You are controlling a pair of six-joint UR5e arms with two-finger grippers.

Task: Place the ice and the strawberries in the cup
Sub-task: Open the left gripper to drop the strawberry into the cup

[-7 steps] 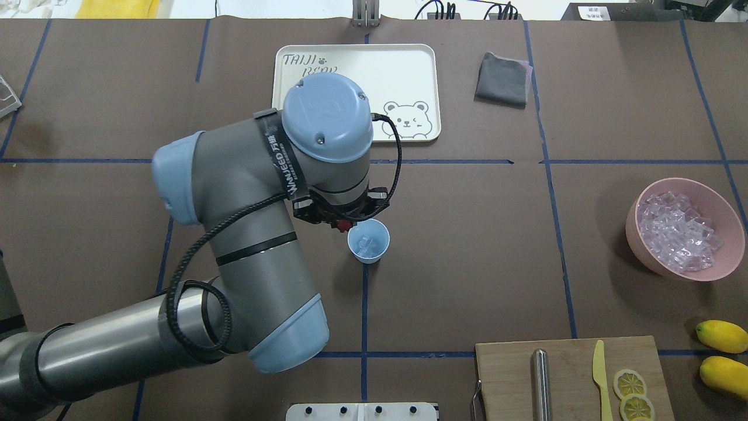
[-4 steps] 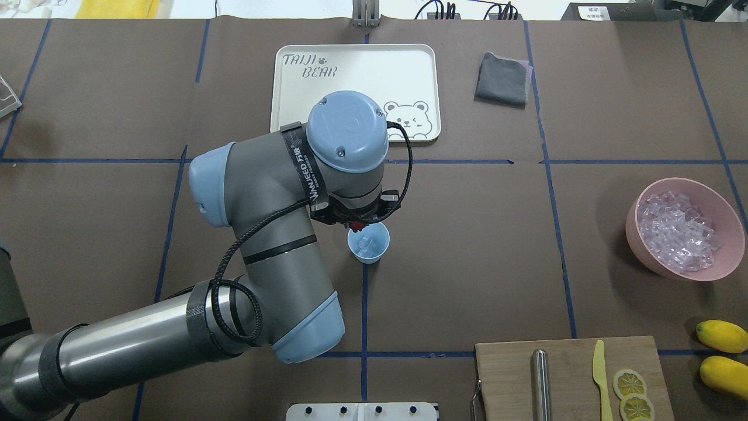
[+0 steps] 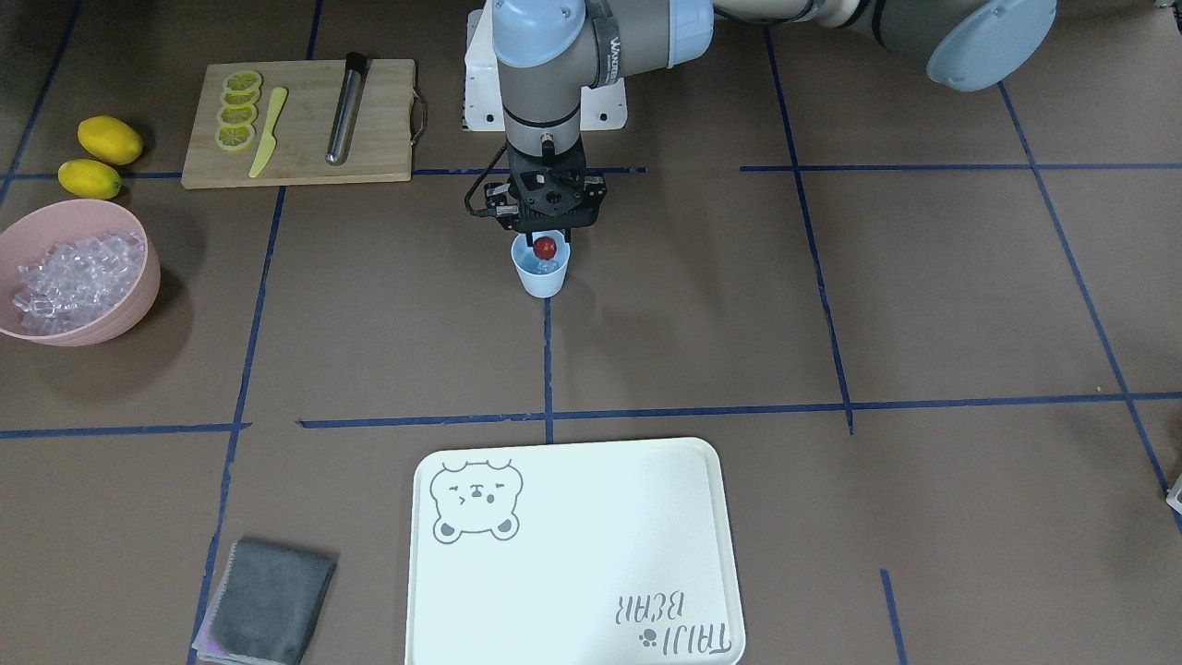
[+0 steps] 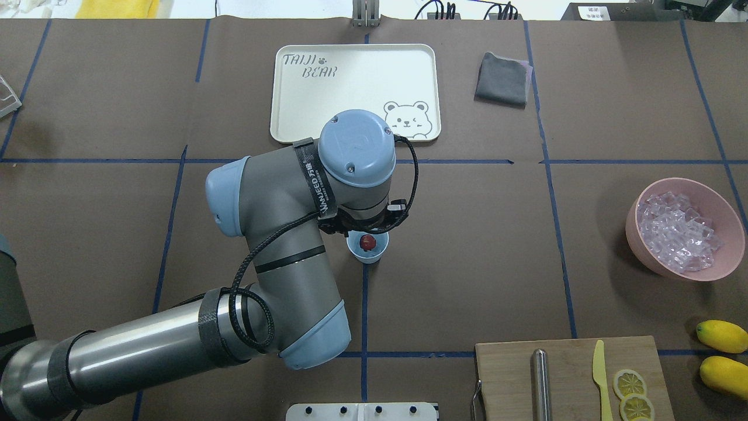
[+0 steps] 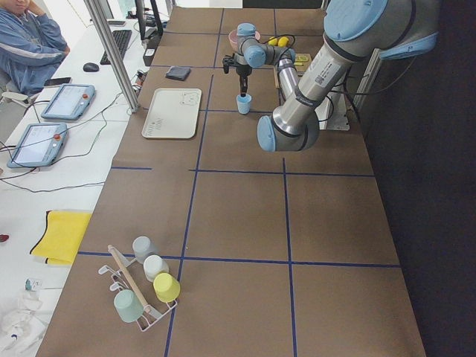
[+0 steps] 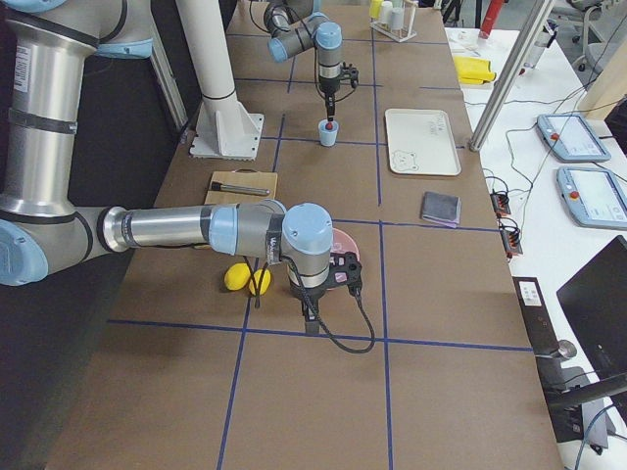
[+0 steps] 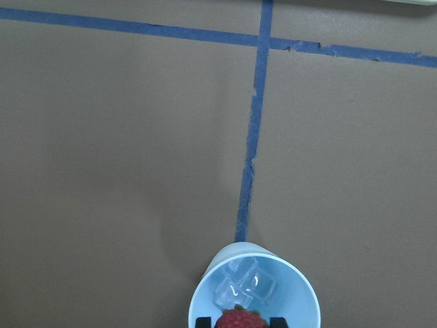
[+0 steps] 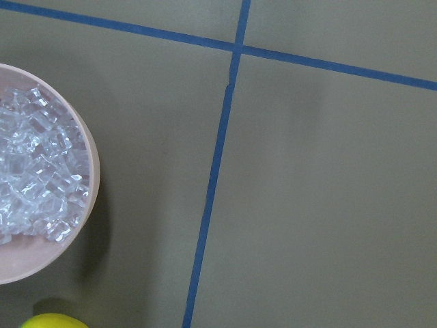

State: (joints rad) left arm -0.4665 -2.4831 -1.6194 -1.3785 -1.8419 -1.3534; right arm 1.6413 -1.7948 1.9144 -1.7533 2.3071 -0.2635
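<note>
The pale blue cup stands at the table's middle on a blue tape line, with a few clear ice cubes inside. My left gripper hangs straight over the cup's mouth, opening around the dark red strawberry. In the left wrist view the strawberry sits between two black fingertips just above the ice. My right gripper hovers beside the pink bowl of ice; it shows only in the exterior right view, so I cannot tell whether it is open or shut.
A cream bear tray and a grey cloth lie at the far side. A cutting board carries a yellow knife, a metal rod and lemon slices, with two lemons beside it. A cup rack stands at the left end.
My left arm has moved down, bringing the strawberry closer to the cup's mouth.
</note>
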